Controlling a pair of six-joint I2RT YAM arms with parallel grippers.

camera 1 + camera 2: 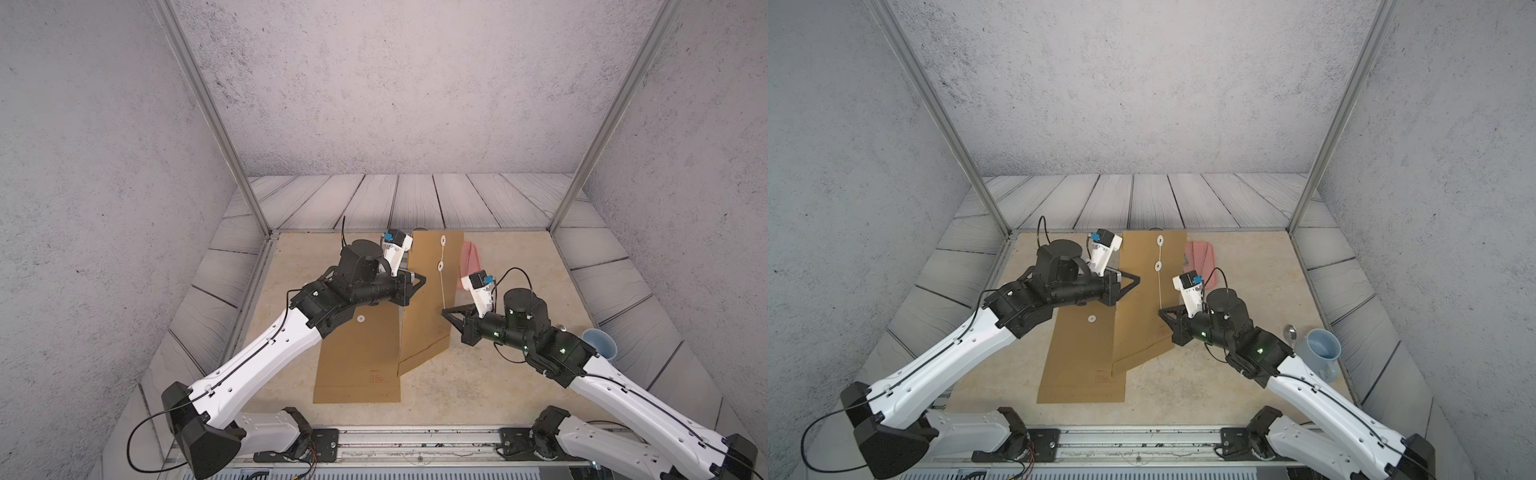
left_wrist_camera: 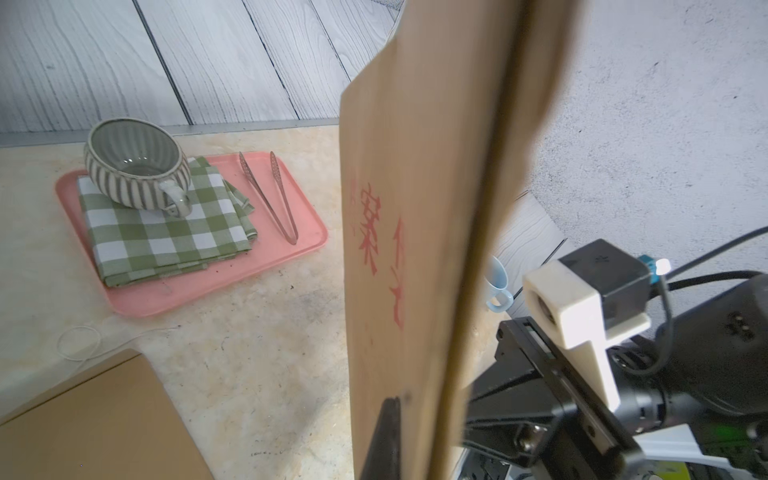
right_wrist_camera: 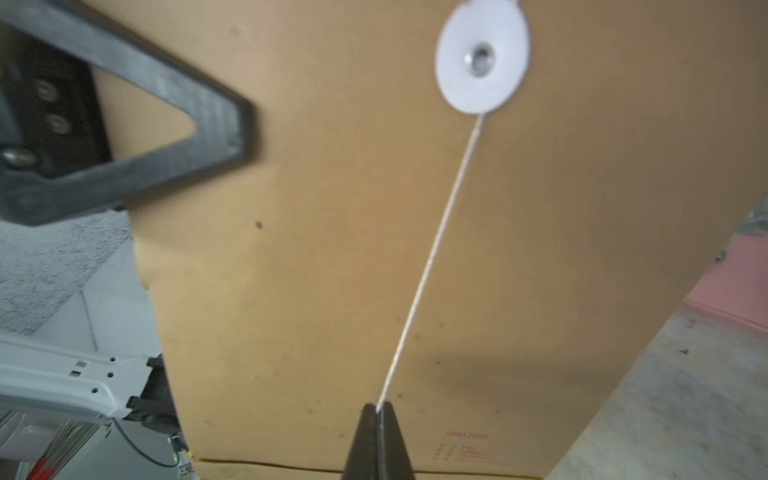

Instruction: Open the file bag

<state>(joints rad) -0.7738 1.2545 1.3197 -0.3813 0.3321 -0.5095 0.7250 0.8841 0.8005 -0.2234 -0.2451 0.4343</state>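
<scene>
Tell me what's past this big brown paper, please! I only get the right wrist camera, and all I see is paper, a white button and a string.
Observer: Past the file bag sits a pink tray holding a striped cup, a checked cloth and tongs.
Operator: Is there only one white button?
Observer: No, a second disc sits higher on the bag, and the string reaches up to it.
Operator: Are there more bags?
Observer: Yes, another bag lies flat on the table, beside the standing one.
</scene>
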